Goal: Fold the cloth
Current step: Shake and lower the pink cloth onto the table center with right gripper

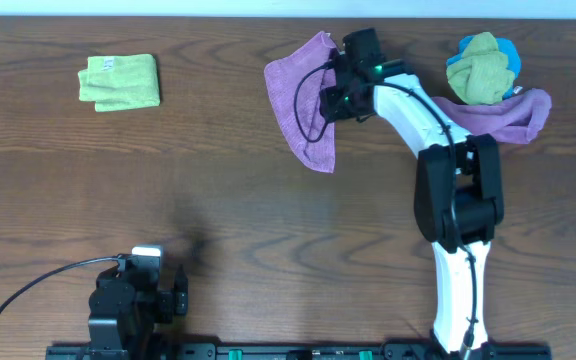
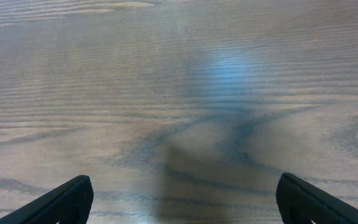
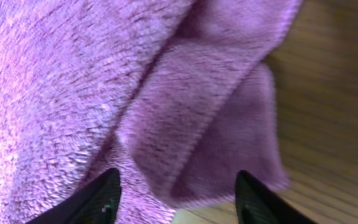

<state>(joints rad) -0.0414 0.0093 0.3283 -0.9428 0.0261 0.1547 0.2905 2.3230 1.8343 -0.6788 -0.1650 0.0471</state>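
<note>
Where the table (image 1: 268,220) is seen at its left end: a lime-green cloth (image 1: 118,82) is laid folded, well apart from the work.
Left gripper (image 2: 184,186): parked at the near left edge over bare wood. Its fingers are held wide apart and nothing is held.
Cloth (image 1: 303,95): found at upper centre, partly spread flat, with its right side rumpled and doubled over. No white tag is made out.
Right gripper (image 3: 176,190): set over the doubled right side of the cloth. Its fingers are seen apart with a raised fold between them, and whether that fold is pinched cannot be told.
Far right: a green-and-blue bundle (image 1: 483,65) is rested on a second purple cloth (image 1: 503,115), near the right arm.
Step judged: a grasp on the edge is being set up, and no fold is made yet.
Risk, layers: two layers may be caught together because the edge is doubled, so the cloth would be dragged as a lump.
Risk, grip: a shallow pinch on fluffy pile may be lost during the lift.
Risk, neighbour: the second purple cloth may be brushed by the arm.
</note>
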